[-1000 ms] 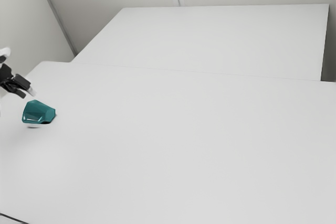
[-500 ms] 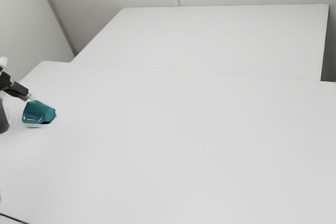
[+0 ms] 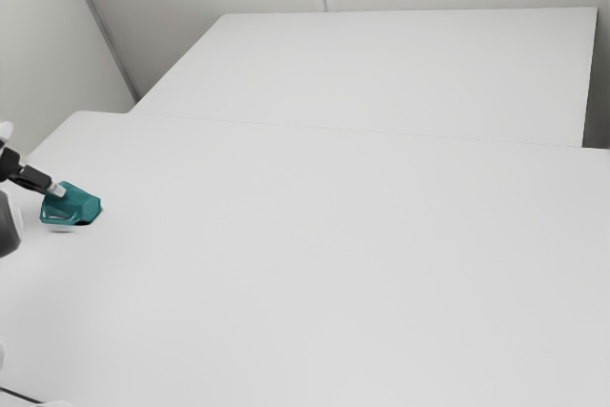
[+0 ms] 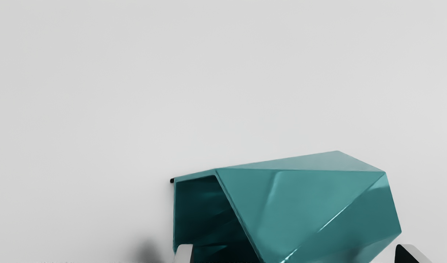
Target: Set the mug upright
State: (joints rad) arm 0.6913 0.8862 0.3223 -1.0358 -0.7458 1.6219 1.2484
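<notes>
Gripper stood wide at the mug's ten o'clock in the exterior view, mug lying on its side at nine o'clock on the table. Looked light, rigid, slick on the facets; opposite walls near the mouth seemed the best hold, firm enough to limit twist.

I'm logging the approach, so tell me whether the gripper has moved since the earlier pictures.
Yes: the gripper has come down in the exterior view, farther from the table's far edge and closer to the unmoved mug.
</notes>
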